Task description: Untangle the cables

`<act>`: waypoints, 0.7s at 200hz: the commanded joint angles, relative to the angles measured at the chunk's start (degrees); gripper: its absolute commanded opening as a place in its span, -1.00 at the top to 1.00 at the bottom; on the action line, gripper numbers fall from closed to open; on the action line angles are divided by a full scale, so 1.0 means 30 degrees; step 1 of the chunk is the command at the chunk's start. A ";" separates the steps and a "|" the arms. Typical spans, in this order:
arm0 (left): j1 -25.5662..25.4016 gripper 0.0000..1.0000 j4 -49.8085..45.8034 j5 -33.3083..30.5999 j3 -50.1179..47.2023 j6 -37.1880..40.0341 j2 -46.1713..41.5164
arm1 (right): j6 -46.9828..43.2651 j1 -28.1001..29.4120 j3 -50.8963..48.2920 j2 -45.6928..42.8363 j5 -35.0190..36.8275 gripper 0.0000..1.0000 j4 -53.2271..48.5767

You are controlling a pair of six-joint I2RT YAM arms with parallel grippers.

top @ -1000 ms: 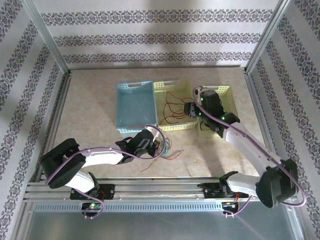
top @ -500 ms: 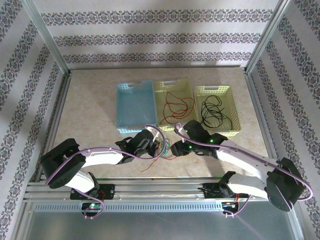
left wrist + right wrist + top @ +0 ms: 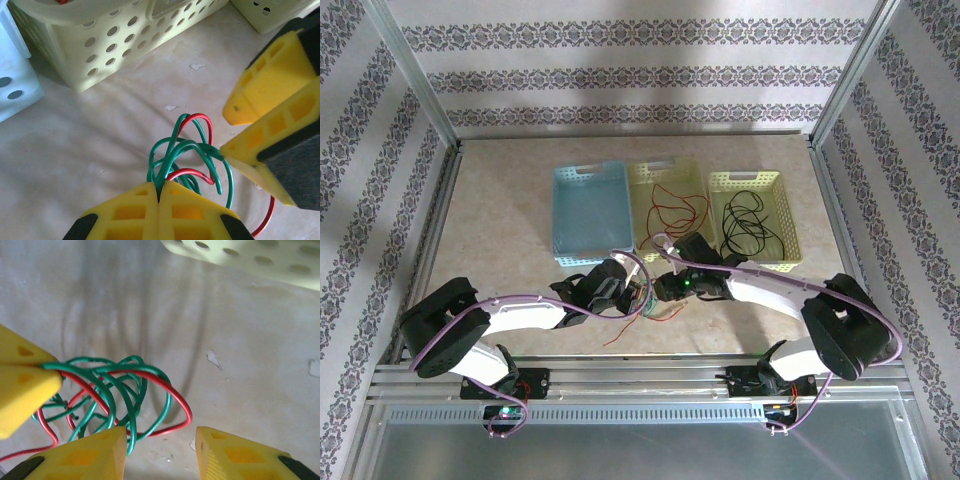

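Close to the arm bases, on the beige table (image 3: 500, 220), the left gripper (image 3: 159, 194) has its yellow fingers pressed together on the tangle of green and red cables (image 3: 186, 149). The strands come out exactly from the seam between the two fingertips and rise in several loops in front of them, mostly green with one or two red. One red strand leaves the bundle to the side and lies loose on the table, toward the near edge.

Just beside it, the right gripper (image 3: 159, 436) stands with its fingers spread and pinches nothing. In the right wrist view the loops hang before the gap and lean toward one finger (image 3: 95, 452), where a green strand crosses the tip; the other finger is apart from the wires. In the left wrist view, the tip of one right finger touches the outer green loop.

Seen from above, the two grippers meet almost tip to tip over the tangle, just in front of the middle basket.

Farther back three baskets stand in a row, side by side: a blue basket (image 3: 592, 172) on the left, a pale yellow middle basket (image 3: 665, 166) holding a red cable (image 3: 672, 215), and a pale yellow right basket (image 3: 750, 178) holding a black cable (image 3: 745, 225), loosely coiled.
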 commanded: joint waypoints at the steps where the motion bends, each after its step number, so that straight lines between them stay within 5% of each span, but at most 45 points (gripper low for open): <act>1: 0.0051 1.00 -0.0558 0.0284 0.0152 0.0162 -0.0332 | -0.0063 -0.0058 0.0620 0.0777 -0.0376 0.19 0.0511; 140: 0.0051 1.00 -0.1463 -0.1137 0.0252 -0.0233 0.0850 | -0.0006 -0.0801 0.0092 0.0811 0.0123 0.21 0.0260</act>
